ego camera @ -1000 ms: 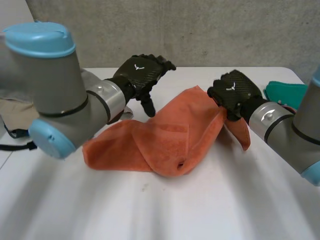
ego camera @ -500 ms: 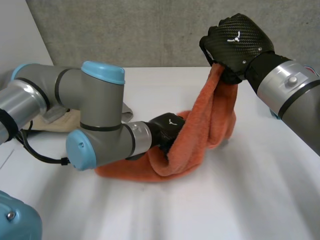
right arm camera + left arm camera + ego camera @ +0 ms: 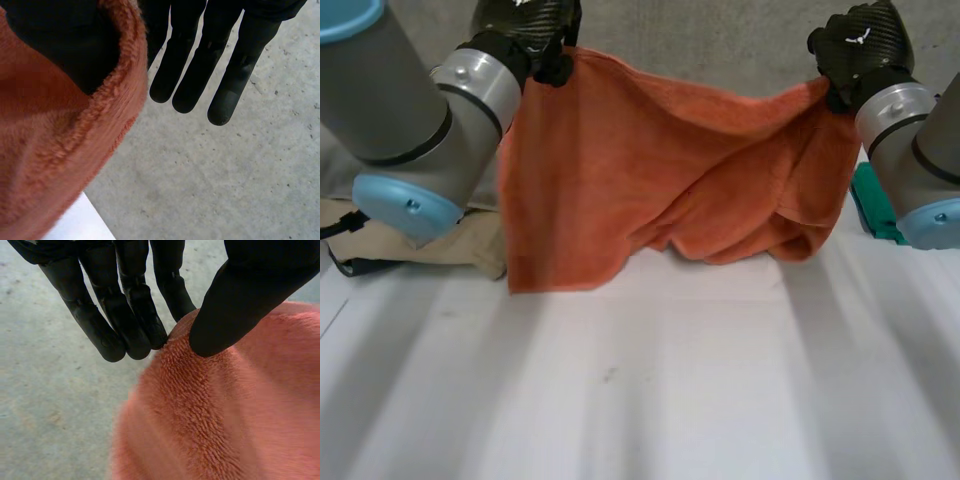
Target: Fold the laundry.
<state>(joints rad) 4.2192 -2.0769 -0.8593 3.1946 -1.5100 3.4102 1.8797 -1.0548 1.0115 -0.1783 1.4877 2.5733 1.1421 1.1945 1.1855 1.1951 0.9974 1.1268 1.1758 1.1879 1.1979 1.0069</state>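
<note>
An orange towel (image 3: pixel 650 170) hangs spread in the air between my two hands, its lower edge reaching the white table (image 3: pixel 650 390). My left hand (image 3: pixel 525 25) holds the towel's upper left corner. In the left wrist view the thumb (image 3: pixel 235 300) pinches the towel (image 3: pixel 225 415) against nearly straight fingers (image 3: pixel 125 315). My right hand (image 3: pixel 860 50) holds the upper right corner high. In the right wrist view the towel's edge (image 3: pixel 50 150) wraps over the thumb side of that hand (image 3: pixel 200 60), beside straight fingers. The towel's right part sags in loose folds.
A beige cloth (image 3: pixel 440 245) lies on the table at the left, behind the towel's hanging edge. A teal cloth (image 3: pixel 875 205) lies at the right, beside my right arm. A grey concrete wall stands behind the table.
My left hand has taken hold of a towel corner and risen with it. Both hands moved up and apart, lifting the bunched towel off the table and spreading it.
</note>
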